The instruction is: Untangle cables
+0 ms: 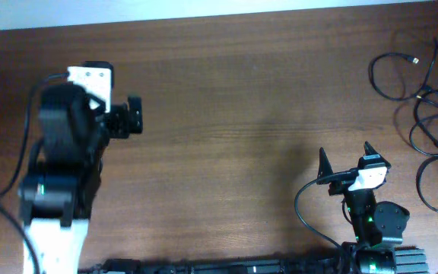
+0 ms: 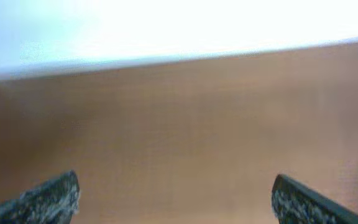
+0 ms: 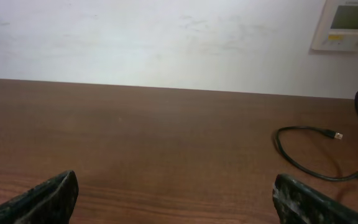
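The cables (image 1: 424, 114) lie in loose black loops at the far right of the brown table, reaching to its right edge. One loop with a small plug end shows in the right wrist view (image 3: 312, 155). My right gripper (image 1: 345, 158) is open and empty, near the front right, to the left of the cables and apart from them. My left gripper (image 1: 134, 116) is open and empty at the far left of the table, far from the cables. In the left wrist view only blurred table shows between its fingers (image 2: 176, 199). The right wrist view shows the open fingers (image 3: 176, 199) over bare wood.
The wooden table (image 1: 242, 99) spans the view, with a white wall behind. A wall panel (image 3: 347, 25) hangs at the upper right in the right wrist view. Arm bases and their thick wires stand along the front edge (image 1: 242, 266).
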Controlling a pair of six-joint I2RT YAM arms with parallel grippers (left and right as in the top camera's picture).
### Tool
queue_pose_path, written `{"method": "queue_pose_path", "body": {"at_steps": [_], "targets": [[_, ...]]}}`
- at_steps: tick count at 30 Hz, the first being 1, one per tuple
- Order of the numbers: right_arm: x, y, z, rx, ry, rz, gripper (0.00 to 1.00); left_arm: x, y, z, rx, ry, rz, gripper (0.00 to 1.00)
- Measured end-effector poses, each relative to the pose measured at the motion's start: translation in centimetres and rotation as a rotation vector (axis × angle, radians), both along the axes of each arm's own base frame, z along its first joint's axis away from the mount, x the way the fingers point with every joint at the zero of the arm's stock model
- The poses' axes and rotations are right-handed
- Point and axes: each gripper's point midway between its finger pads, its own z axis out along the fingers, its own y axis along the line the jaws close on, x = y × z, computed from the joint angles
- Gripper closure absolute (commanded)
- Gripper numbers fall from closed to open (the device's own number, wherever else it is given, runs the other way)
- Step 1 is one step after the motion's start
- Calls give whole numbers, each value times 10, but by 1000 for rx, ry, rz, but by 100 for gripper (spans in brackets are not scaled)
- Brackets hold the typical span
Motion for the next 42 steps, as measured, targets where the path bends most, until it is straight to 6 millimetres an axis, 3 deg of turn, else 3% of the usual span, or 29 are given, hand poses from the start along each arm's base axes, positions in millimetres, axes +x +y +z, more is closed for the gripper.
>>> {"method": "queue_pose_path", "body": {"at_steps": [3,6,12,16,20,32,42], "targets": [[0,0,0,0,0,0,1,-5,-1,30,-32,-258,-10,1],[0,0,0,-1,0,0,1,-15,-2,35,-58,-473,-21,1],[0,0,0,0,-1,1,1,-56,1,-16,-84,-738,-30,1],[0,0,0,0,0,1,1,-77,5,-46,-89,-818,-27,1],[0,0,0,0,-1,1,1,-78,5,-95,-78,-704,-25,1],[0,0,0,-1,-1,1,1,-90,15,-170,-42,-410,10,1],[0,0,0,0,-1,1,1,-92,15,-170,-43,-413,7,1]]}}
